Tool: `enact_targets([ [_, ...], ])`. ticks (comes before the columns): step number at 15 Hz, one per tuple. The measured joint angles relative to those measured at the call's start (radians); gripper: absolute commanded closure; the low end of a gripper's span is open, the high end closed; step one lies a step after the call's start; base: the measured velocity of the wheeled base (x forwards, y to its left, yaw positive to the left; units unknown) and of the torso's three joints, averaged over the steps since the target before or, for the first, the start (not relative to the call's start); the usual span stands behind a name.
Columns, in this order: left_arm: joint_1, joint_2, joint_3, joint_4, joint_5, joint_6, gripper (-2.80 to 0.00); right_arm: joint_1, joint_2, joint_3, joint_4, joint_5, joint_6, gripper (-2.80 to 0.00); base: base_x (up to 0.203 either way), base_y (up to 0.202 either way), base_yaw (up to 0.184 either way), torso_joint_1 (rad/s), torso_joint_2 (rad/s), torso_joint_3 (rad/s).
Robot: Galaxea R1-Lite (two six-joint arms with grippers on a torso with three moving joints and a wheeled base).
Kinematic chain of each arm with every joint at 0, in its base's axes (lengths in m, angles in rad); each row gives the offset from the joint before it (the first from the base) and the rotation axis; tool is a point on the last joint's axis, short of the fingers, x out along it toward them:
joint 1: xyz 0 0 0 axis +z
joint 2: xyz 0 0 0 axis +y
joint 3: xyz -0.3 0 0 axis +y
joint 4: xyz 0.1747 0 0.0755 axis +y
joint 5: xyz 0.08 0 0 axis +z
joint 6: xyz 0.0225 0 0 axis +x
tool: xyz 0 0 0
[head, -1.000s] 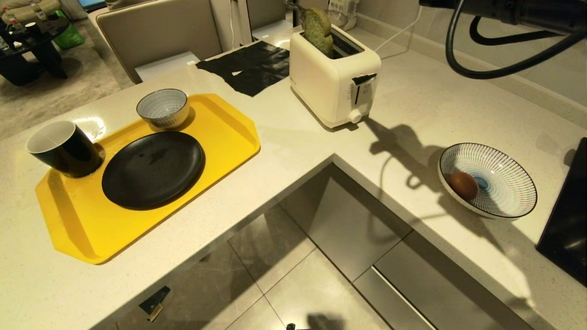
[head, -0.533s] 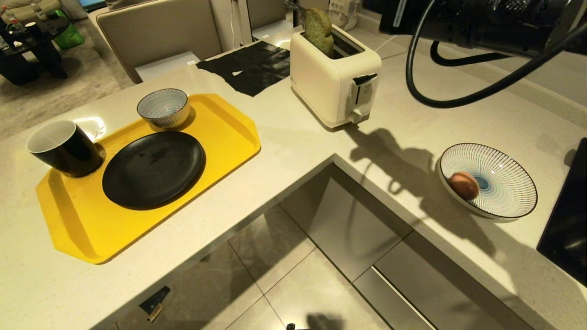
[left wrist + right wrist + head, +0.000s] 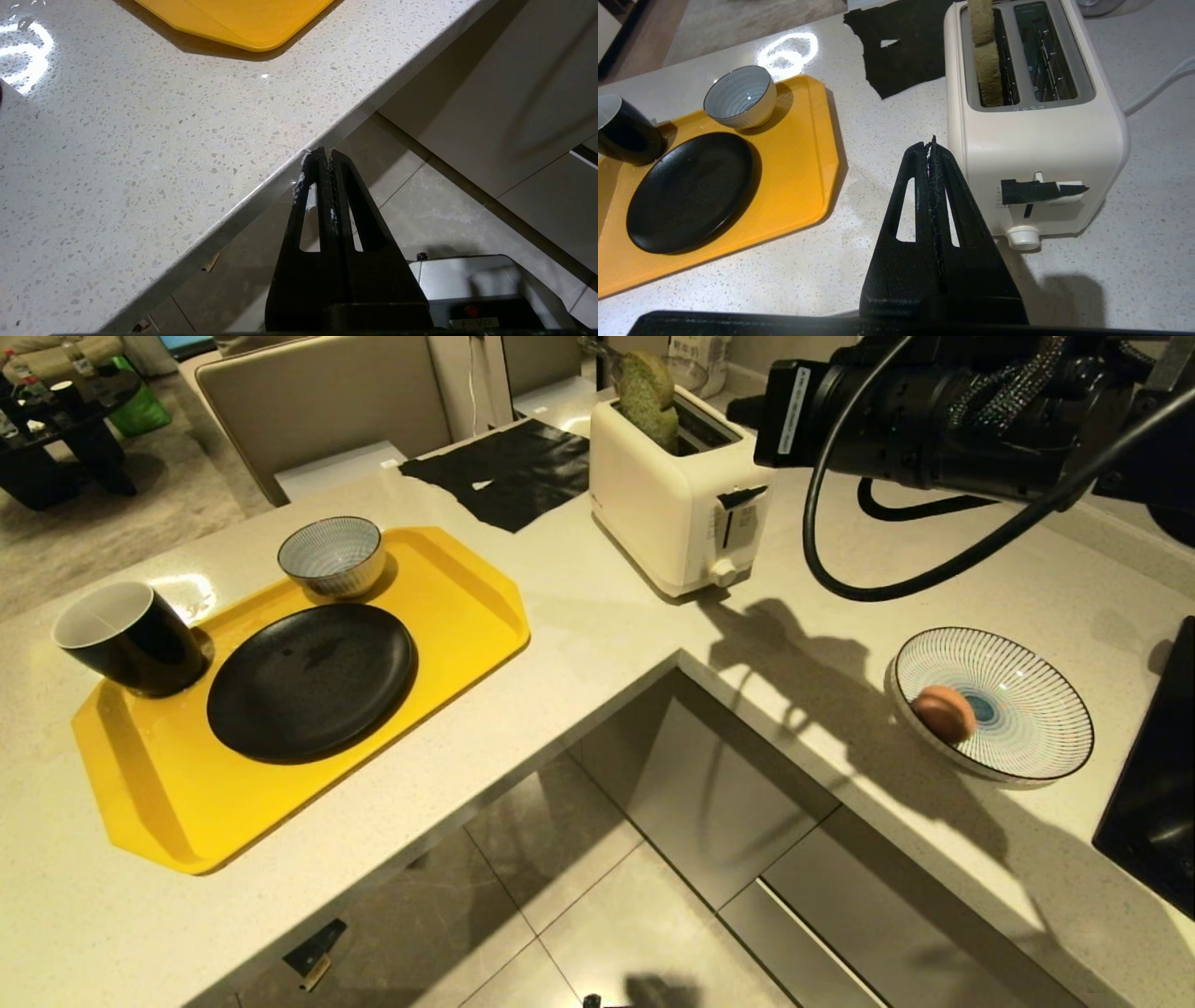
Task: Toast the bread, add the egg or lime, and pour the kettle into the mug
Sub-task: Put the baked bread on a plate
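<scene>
Nearest to us, the left gripper [image 3: 325, 156] is hanging parked just past the counter edge [image 3: 261, 186], its fingers pressed together and holding nothing, with the corner of the yellow tray [image 3: 467, 588] just beyond it on the stone. Moving outward, we are seeing the mug [image 3: 126, 637] standing upright at the tray's far-left corner, the black plate [image 3: 313, 679] lying beside it, and the small striped bowl [image 3: 332, 555] sitting behind the plate. To the right, the egg [image 3: 943, 713] is resting against the inner left slope of the wide striped dish [image 3: 1027, 747]. The kettle is not showing in any view. Farther on, the right gripper [image 3: 931, 149] is hovering above the counter just in front of the toaster [image 3: 677, 513], its fingers closed flat against each other and empty. The bread [image 3: 985, 60] is standing on edge in the toaster's left slot, its top sticking well above the casing and its long axis running along the slot, away from the gripper. We are judging that the coming move turns on this: the bread lies ahead of the right gripper and slightly to its right, and the right arm is by far the nearer. The lever [image 3: 1041, 191] appears to be up, though the black tape is partly masking it.
</scene>
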Motion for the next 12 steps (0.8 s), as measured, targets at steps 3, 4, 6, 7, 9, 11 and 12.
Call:
enact_targets([
  [3, 0.0, 0.0, 0.0, 0.001, -0.001, 0.006, 0.0, 0.0, -0.011, 0.026, 0.0, -0.002, 0.003, 0.0, 0.0, 0.0, 0.0, 0.0, 0.0, 0.0],
  [4, 0.0, 0.0, 0.0, 0.0, -0.002, 0.006, 0.0, 0.0, -0.016, 0.044, -0.002, -0.001, 0.003, 0.0, 0.0, 0.0, 0.0, 0.0, 0.0, 0.0],
  [6, 0.0, 0.0, 0.0, 0.0, -0.003, 0.003, 0.0, 0.001, -0.025, 0.077, -0.004, -0.001, 0.003, 0.0, 0.0, 0.0, 0.0, 0.0, 0.0, 0.0],
  [7, 0.0, 0.0, 0.0, 0.001, -0.002, 0.006, 0.0, 0.001, -0.032, 0.09, -0.001, -0.001, 0.003, 0.0, 0.0, 0.0, 0.0, 0.0, 0.0, 0.0],
  [9, 0.0, 0.0, 0.0, 0.0, 0.0, 0.001, 0.0, 0.003, -0.047, 0.101, 0.0, -0.001, 0.004, 0.0, 0.0, 0.0, 0.0, 0.0, 0.0, 0.0],
  [11, 0.0, 0.0, 0.0, 0.0, 0.002, -0.006, 0.0, 0.003, -0.053, 0.101, 0.0, -0.001, 0.003, 0.0, 0.0, 0.0, 0.0, 0.0, 0.0, 0.0],
  [12, 0.0, 0.0, 0.0, 0.0, 0.004, -0.013, 0.0, 0.003, -0.055, 0.101, 0.0, -0.001, 0.004, 0.0, 0.0, 0.0, 0.0, 0.0, 0.0, 0.0],
])
